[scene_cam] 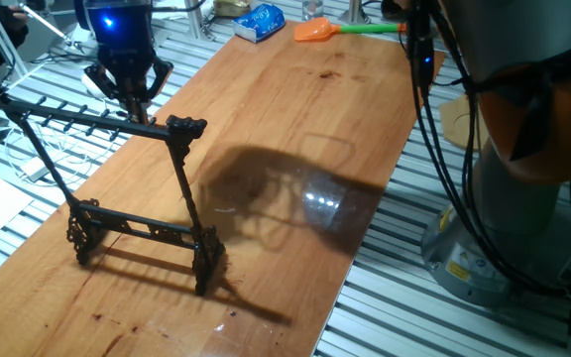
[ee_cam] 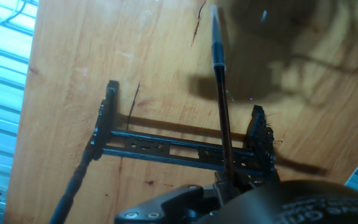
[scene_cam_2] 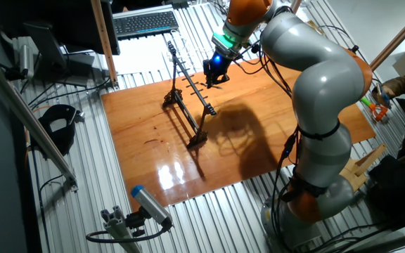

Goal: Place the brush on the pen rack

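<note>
Tool (scene_cam: 137, 99) pinching the brush (ee_cam: 220, 93) above the pen rack (scene_cam: 132, 178).

The arm reaches over the far end of the wooden tabletop (scene_cam: 295, 149), and the tool hangs just over the pen rack's long top bar, near its right-hand upright as one fixed view shows it. In the hand view the tool's fingers are closed on the brush's lower end, and the thin dark shaft with its grey section runs away from the camera, crossing over the rack's lower rail. Whether the brush touches the top bar cannot be told. The rack stands upright on the tabletop. At the tabletop's far edge lie an orange scoop (scene_cam: 317, 31) with a green handle and a blue packet (scene_cam: 259, 22).
</note>
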Controlling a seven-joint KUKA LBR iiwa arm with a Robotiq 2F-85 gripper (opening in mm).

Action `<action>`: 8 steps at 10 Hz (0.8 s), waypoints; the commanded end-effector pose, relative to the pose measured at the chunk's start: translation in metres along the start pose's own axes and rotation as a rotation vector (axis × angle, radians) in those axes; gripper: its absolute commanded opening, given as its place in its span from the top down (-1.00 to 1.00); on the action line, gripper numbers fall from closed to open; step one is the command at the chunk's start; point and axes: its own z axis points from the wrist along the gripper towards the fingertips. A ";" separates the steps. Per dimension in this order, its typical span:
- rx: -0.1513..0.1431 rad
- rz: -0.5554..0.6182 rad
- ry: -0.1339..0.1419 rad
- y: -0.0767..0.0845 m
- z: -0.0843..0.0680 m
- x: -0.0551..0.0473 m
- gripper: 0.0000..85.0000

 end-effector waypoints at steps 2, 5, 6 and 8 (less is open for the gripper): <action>-0.001 0.006 0.000 0.000 0.000 -0.001 1.00; 0.003 0.005 0.010 0.002 -0.003 -0.004 1.00; -0.003 0.008 0.012 0.002 -0.003 -0.003 1.00; -0.012 0.016 0.007 0.000 0.000 0.000 1.00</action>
